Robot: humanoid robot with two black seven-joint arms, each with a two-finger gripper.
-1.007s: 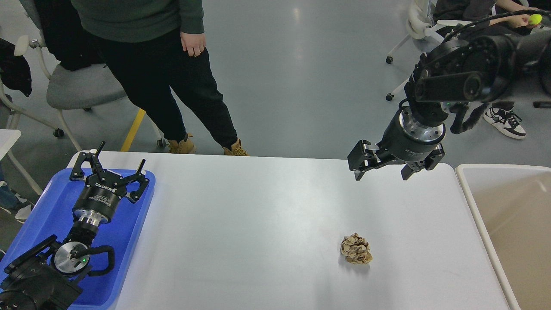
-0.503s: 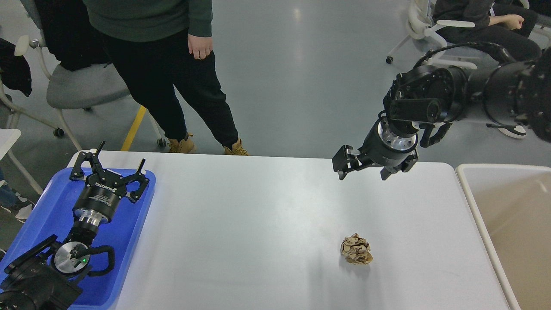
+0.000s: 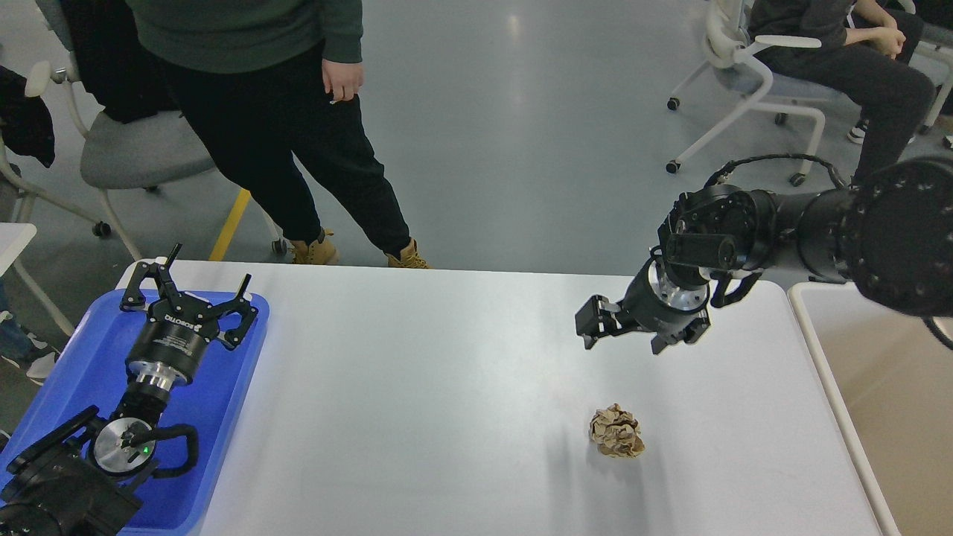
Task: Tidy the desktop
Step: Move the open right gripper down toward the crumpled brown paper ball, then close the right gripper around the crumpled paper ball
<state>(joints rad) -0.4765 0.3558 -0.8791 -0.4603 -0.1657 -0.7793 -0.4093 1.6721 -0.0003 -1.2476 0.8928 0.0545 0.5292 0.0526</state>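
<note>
The white desktop fills the lower view. A crumpled brown paper ball lies on it, right of centre. My right gripper hangs open and empty above the desktop, up and slightly right of the ball, its fingers pointing down-left. My left gripper is open and empty over the blue tray at the left edge.
A beige white-rimmed bin stands at the table's right end. A person stands just behind the table's far edge. Chairs and a seated person are on the floor behind.
My right arm has come down and slightly left, lowering the open gripper toward the desktop near the paper ball. The left arm and the ball have not moved.
</note>
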